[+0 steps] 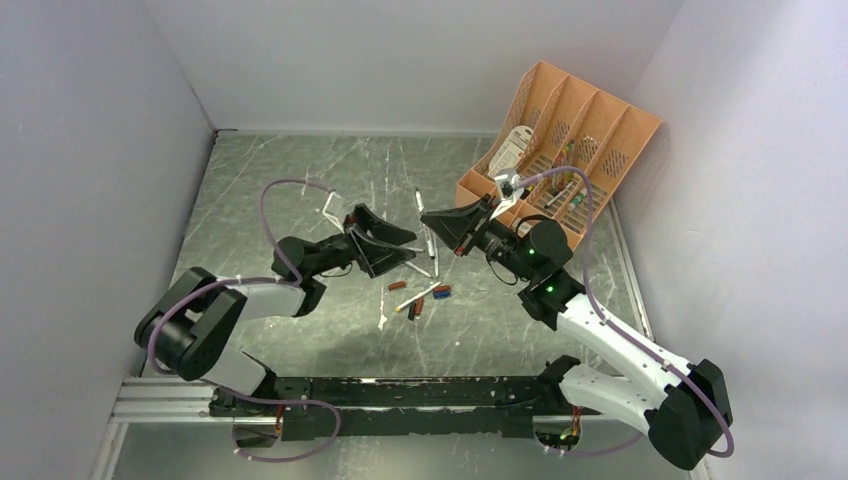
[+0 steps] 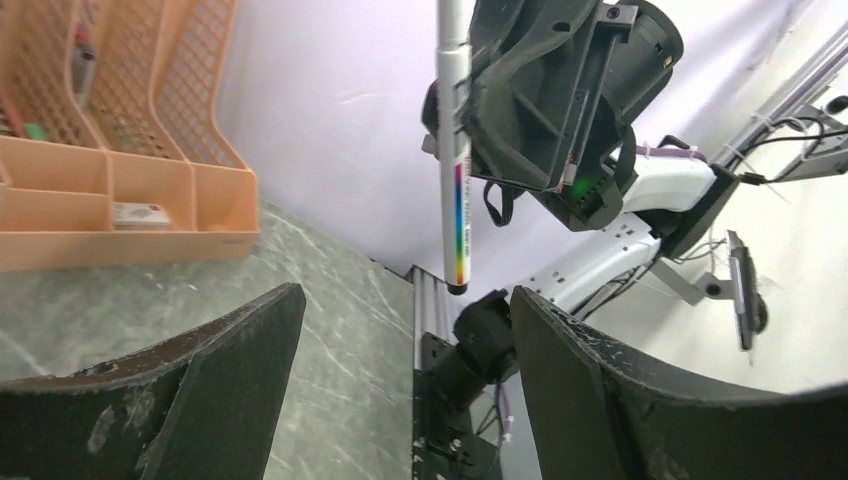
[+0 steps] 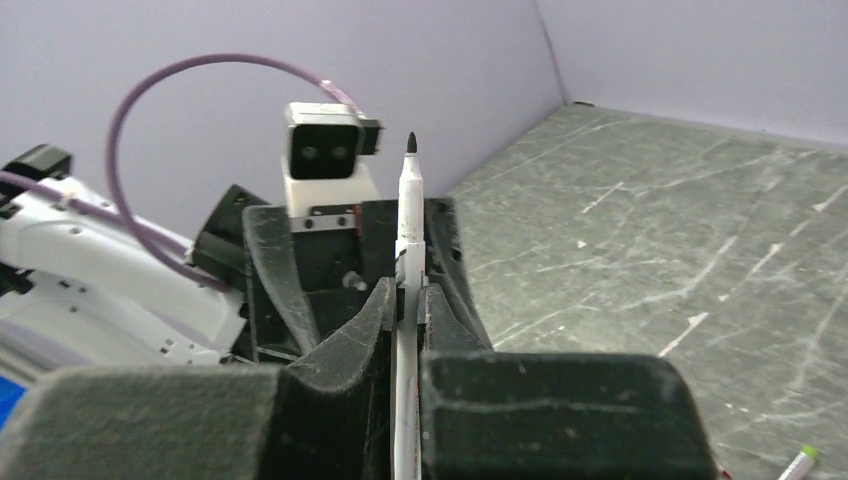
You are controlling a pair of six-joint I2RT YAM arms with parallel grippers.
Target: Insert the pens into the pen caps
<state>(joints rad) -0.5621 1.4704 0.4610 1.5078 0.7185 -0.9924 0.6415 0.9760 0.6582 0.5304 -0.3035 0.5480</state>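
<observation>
The held pen (image 3: 408, 200): white barrel, dark bare tip, no cap on it. The right gripper (image 3: 405, 300) pinches it mid-barrel, fingers pressed tight on both sides. In right wrist view it runs straight up centre frame, tip pointing up past the left gripper (image 3: 345, 250) just beyond. Can't tell if tip touches anything there.

In left wrist view the same pen (image 2: 456, 150) comes down from top centre w/ a rainbow stripe along the barrel. Its dark end stops just above the gap betw. the left gripper (image 2: 405, 295) fingers. Those are spread wide, nothing betw. them.

Top view: grippers face each other at centre frame above the table (image 1: 300, 180). Left gripper (image 1: 405, 248) comes in from the left, right gripper (image 1: 432, 218) from the right, near each other but apart.

The loose pens (image 1: 418, 297) lie scattered on the table just below and betw. the two grippers. A red cap (image 1: 398, 286) sits at the left of that cluster. A blue cap (image 1: 441, 291) sits at the right end of one pen; can't tell if it's on it. Other small bits too tiny to sort.

A green-ended pen (image 3: 800, 462) shows in the lower right corner of right wrist view, lying on the table.

An orange organizer tray (image 1: 600, 130) stands upper right in top view by the right wall, some items in its slots. It shows upper left (image 2: 150, 200) in left wrist view.
</observation>
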